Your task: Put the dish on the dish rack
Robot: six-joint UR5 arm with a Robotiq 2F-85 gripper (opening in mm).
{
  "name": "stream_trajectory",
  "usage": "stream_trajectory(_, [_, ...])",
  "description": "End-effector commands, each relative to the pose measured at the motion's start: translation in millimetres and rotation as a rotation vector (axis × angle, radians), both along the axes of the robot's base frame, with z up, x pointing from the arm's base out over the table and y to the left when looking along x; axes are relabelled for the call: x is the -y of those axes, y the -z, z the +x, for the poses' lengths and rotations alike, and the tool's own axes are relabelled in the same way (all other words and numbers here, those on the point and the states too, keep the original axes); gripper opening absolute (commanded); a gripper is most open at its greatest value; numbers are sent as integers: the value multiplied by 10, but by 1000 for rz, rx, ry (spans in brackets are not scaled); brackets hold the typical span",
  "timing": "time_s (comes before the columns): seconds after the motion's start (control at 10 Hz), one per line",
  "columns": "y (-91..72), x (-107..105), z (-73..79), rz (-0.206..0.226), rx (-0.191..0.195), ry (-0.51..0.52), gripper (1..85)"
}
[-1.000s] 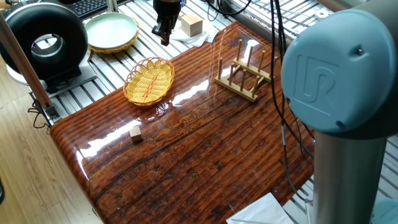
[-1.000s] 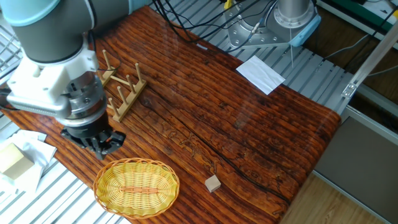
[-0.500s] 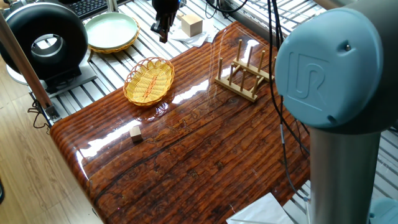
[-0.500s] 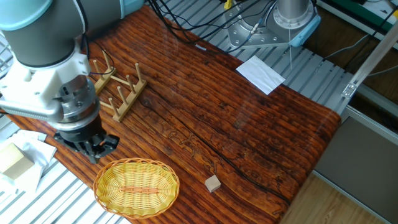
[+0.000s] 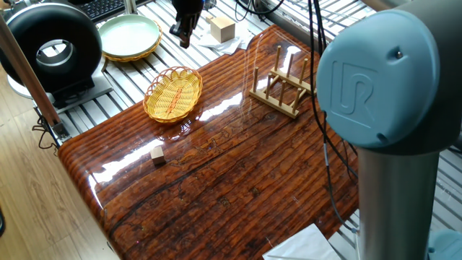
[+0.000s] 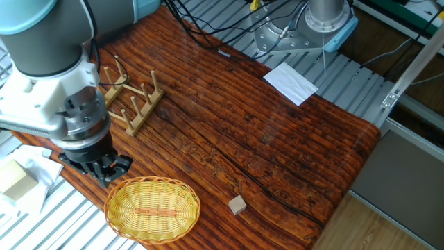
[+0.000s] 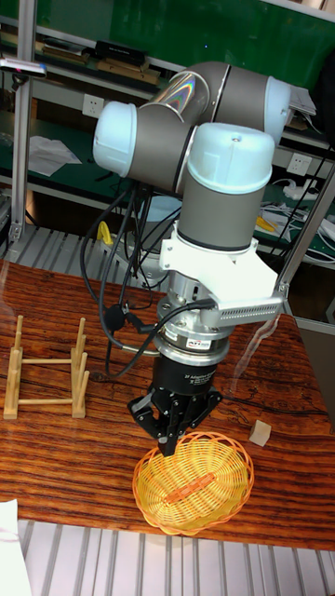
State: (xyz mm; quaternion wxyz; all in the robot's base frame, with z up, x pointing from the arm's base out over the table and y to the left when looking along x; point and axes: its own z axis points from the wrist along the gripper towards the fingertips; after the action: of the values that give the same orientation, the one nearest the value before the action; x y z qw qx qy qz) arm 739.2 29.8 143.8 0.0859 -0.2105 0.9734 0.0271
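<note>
The dish (image 5: 173, 94) is a golden wicker oval lying flat near the table's edge, also seen in the other fixed view (image 6: 152, 207) and the tall view (image 7: 194, 481). The dish rack (image 5: 283, 85), light wood with upright pegs, stands empty further along the table (image 6: 132, 105) (image 7: 45, 374). My gripper (image 5: 180, 30) (image 6: 105, 171) hangs just above and beside the dish's rim, on the side toward the rack (image 7: 170, 440). Its fingers come together at a point with nothing between them.
A small wooden cube (image 6: 238, 204) lies on the table near the dish. Off the table edge sit a pale green plate (image 5: 128, 36), a wooden block (image 5: 222, 29) and a black round device (image 5: 50, 47). White paper (image 6: 291, 81) lies at the far side.
The gripper has shifted a little toward the table's edge, closer to the dish's rim. The dish and the rack have not moved.
</note>
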Motion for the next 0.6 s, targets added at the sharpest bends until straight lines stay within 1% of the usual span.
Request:
stream_trajectory(0.0, [-28, -5, 23, 11, 0, 38, 10])
stream_trajectory(0.1, [-27, 31, 35, -1, 4, 49, 10])
stream_trajectory(0.2, [-35, 16, 75, 7, 19, 56, 10])
stream_trajectory(0.4, [-46, 40, 141, -1, 45, 61, 10])
stream_trajectory(0.5, [-44, 95, 145, -24, 48, 53, 10])
